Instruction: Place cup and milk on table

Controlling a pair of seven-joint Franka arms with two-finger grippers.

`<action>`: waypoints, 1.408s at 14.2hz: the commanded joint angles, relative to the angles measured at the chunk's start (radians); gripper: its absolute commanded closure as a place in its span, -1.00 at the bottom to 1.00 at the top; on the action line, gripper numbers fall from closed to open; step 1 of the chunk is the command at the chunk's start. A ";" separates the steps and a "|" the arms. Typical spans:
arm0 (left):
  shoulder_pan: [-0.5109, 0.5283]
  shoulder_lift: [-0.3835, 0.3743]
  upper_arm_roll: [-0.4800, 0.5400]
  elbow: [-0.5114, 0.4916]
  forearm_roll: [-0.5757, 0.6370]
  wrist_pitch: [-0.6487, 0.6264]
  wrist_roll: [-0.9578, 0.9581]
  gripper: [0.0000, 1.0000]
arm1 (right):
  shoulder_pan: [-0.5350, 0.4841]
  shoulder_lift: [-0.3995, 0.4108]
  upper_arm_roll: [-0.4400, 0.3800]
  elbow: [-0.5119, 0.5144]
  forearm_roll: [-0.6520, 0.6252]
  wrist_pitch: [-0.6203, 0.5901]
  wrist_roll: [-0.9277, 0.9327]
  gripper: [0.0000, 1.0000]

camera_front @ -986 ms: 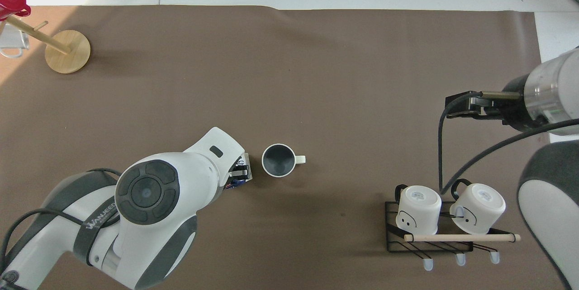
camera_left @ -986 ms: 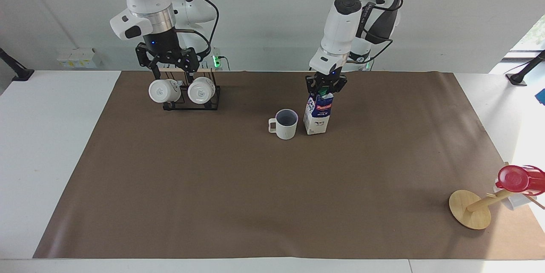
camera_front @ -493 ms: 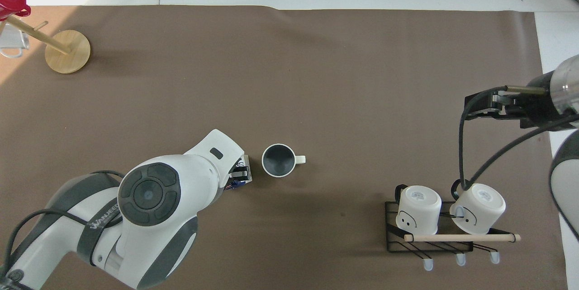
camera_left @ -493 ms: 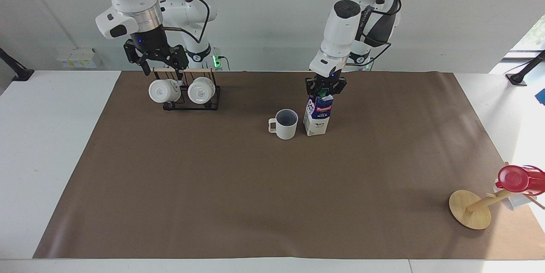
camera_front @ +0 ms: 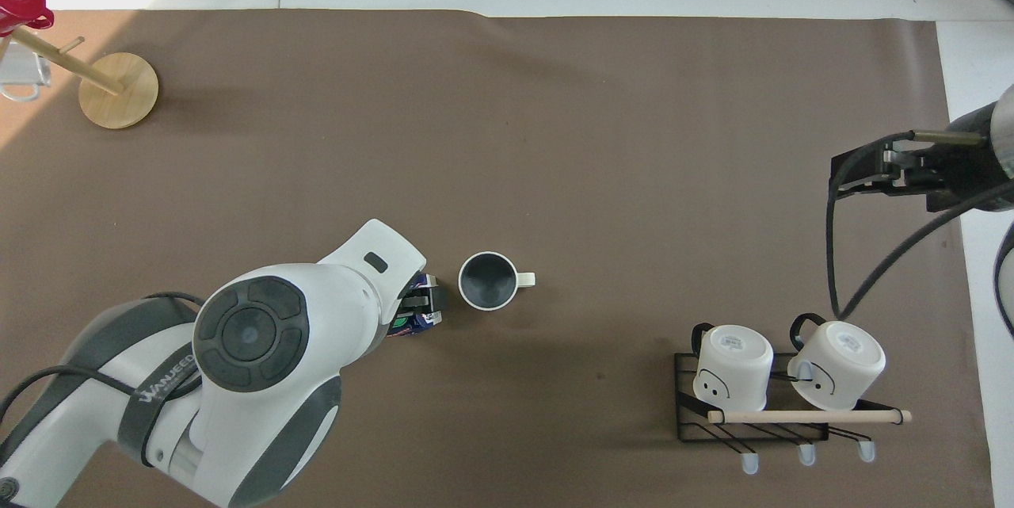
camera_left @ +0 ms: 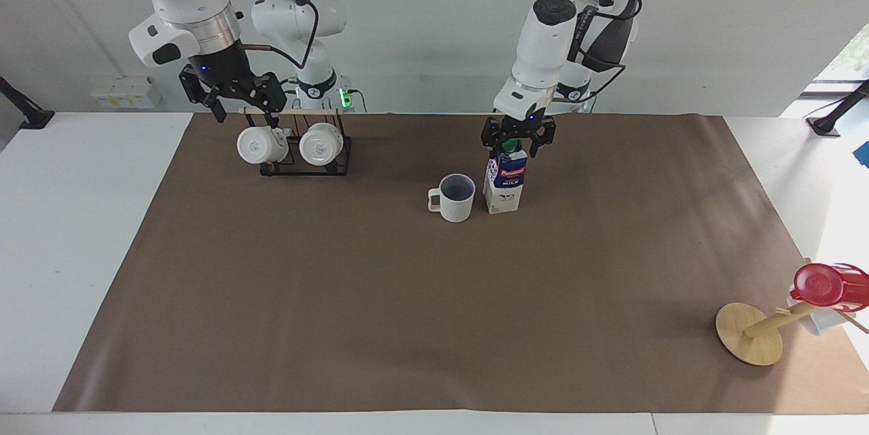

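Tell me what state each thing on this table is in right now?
cup: upright, empty, beside the milk.
milk: upright, green cap on.
left tool: open, around the milk's cap.
right tool: open, raised over the rack.
two white mugs: upside down on the rack.
red cup: on the upright wooden stand.

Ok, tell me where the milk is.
The milk stands upright on the brown sheet mid-table, beside the cup toward the left arm's end, with the left gripper open just above its cap.

Matt brown paper sheet (camera_left: pixel 434 299) on smooth white table (camera_left: pixel 75 218); printed card milk (camera_left: pixel 506 184); wooden disc (camera_left: pixel 747 333); glossy red cup (camera_left: pixel 825 284).
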 commanded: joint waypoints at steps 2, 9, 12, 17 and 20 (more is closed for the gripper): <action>0.036 -0.004 0.014 0.155 0.022 -0.189 0.012 -1.00 | -0.011 0.006 0.001 0.022 0.031 -0.009 -0.025 -1.00; 0.287 -0.007 0.025 0.391 0.018 -0.459 0.405 -1.00 | -0.011 0.002 0.001 0.016 0.031 -0.010 -0.021 -1.00; 0.390 -0.007 0.027 0.430 0.018 -0.516 0.563 -1.00 | -0.011 0.002 0.001 0.016 0.032 -0.010 -0.021 -1.00; 0.491 -0.002 0.027 0.470 0.025 -0.570 0.678 -1.00 | -0.011 0.002 0.001 0.016 0.031 -0.009 -0.021 -1.00; 0.523 -0.002 0.028 0.473 0.018 -0.585 0.727 -1.00 | -0.011 0.002 0.001 0.016 0.032 -0.010 -0.021 -1.00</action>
